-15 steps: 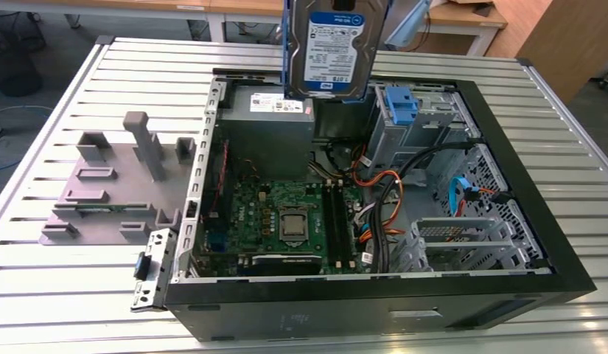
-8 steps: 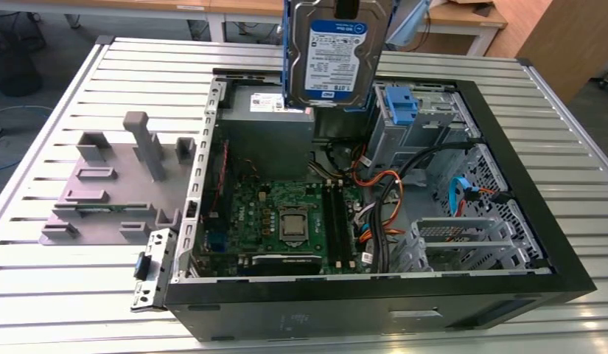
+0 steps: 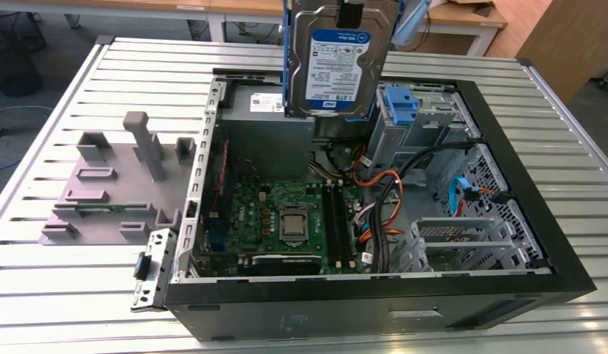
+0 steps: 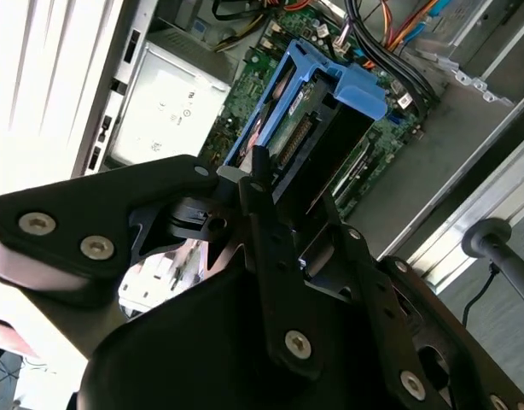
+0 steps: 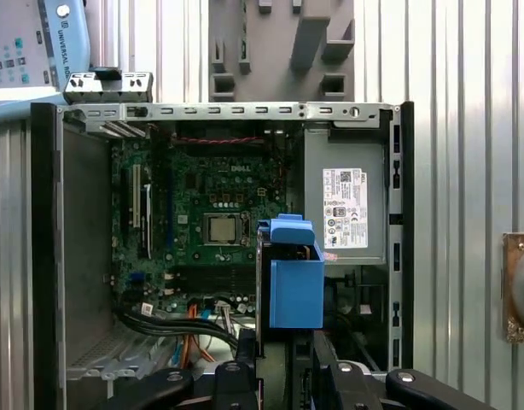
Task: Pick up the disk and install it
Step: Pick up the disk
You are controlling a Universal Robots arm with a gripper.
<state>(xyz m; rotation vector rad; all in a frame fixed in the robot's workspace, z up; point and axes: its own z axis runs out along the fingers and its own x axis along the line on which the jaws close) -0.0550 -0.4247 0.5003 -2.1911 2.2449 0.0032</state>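
Silver metal with a white-and-blue label faces me in the exterior view. The one disk, framed by its blue carrier, hangs upright on end at twelve o'clock of that view, above the far end of the open computer case. My pincer is pinching it. In the second wrist view its two black fingers sit pressed against opposite sides of the carrier. In the first wrist view I look down past the carrier's blue end onto the case interior.

Counted up, there is one case, lying on its side with the cover off, on the slatted metal surface. Inside it I see one green motherboard with one processor socket near its middle. One grey power-supply box with a white label sits beside the board. One lone blue bracket sits in the bay at about one o'clock of the case, just beside the hanging disk as the exterior view shows it. A bundle of orange cables runs between the board and the bay. Out on the surface at nine o'clock from the case stands one grey moulded fixture, near the case wall.
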